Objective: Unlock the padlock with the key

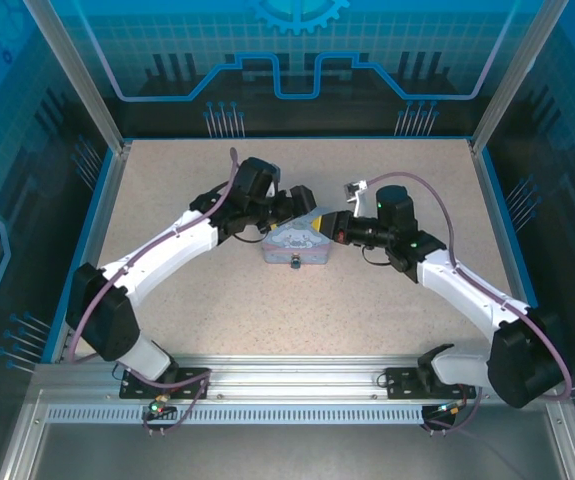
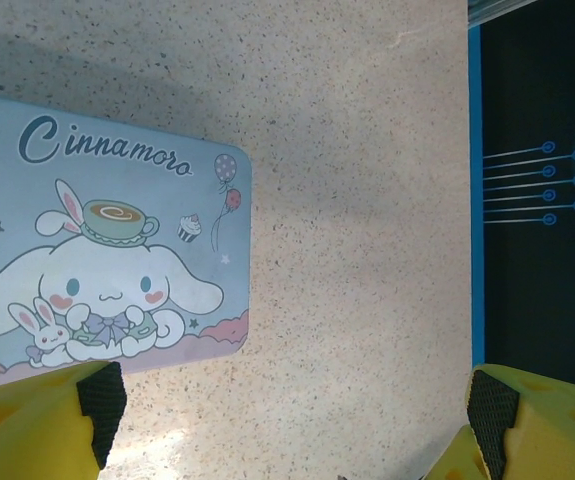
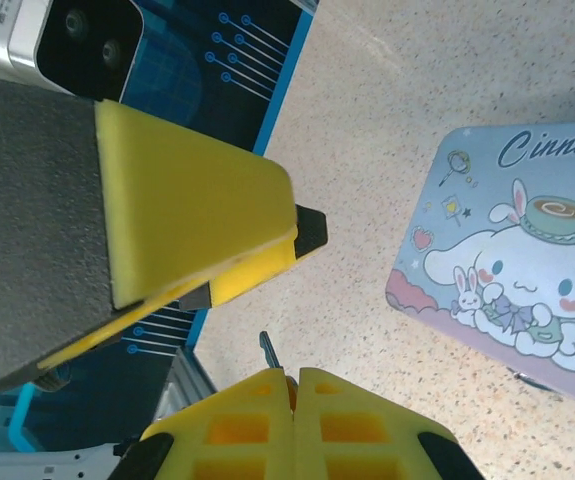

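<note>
Left gripper (image 2: 297, 405): jaws stand wide apart with nothing between them, above the table (image 2: 367, 150), just beside a corner of the pale-blue tin (image 2: 117, 200).
Right gripper (image 3: 294, 378): fingers pressed together on the key (image 3: 268, 350), whose thin grey tip sticks out past the fingertips.
Padlock (image 1: 294, 265): small dark piece at the near edge of the tin, apart from both grippers, which are at the tin's far side.
Key to padlock: well apart, with the tin between them.

1. We're looking at a robot lab cell: a speckled bench (image 1: 267, 300) boxed in by aluminium posts (image 1: 79, 75).
2. Blue wall panels (image 1: 167, 60) stand all round, printed with circuit lines and a gear (image 1: 299, 12).
3. Up front, a slotted metal rail (image 1: 297, 412) runs along the near edge. The left arm (image 1: 167, 250) and right arm (image 1: 462, 285) are bolted side by side above it, with purple cables (image 1: 447, 215) looping off them.
</note>
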Tool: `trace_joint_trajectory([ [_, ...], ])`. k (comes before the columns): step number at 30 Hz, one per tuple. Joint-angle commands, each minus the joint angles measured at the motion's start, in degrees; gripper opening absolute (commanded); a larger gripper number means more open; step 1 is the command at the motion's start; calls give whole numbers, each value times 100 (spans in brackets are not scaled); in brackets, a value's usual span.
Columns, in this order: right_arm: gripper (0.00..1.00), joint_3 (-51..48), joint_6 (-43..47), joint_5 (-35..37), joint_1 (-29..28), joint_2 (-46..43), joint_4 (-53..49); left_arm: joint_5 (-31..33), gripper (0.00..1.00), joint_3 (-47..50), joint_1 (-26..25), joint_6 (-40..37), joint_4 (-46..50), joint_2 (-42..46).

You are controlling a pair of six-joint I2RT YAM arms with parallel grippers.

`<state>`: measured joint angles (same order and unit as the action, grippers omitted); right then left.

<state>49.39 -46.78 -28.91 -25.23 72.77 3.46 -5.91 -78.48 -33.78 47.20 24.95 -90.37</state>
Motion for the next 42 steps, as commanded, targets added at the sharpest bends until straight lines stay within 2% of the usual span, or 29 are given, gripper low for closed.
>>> trace_joint_trajectory([
  [1, 0, 356, 397, 333, -116, 95, -402, -152, 90, -267, 88, -385, 592, -234],
  [10, 0, 344, 263, 661, -131, 306, -150, -536, 89, -241, 294, -364, 671, -518],
  [19, 0, 133, 211, 501, -72, 387, -53, -232, 92, -60, 653, -79, 368, -228],
  [22, 0, -195, -94, 444, 47, 439, 187, -304, 93, 451, 658, 18, -152, 111],
  [29, 0, -669, -809, 492, 132, 544, 551, -567, 95, 2688, 642, 19, -1998, 1437],
  [35, 0, -1059, -1137, 351, 152, 578, 943, -475, 98, 3762, 495, -481, -2209, 2228],
  [42, 0, -1393, -1464, 629, 133, 590, 1403, -288, 99, 4196, 36, -916, -2709, 1984],
])
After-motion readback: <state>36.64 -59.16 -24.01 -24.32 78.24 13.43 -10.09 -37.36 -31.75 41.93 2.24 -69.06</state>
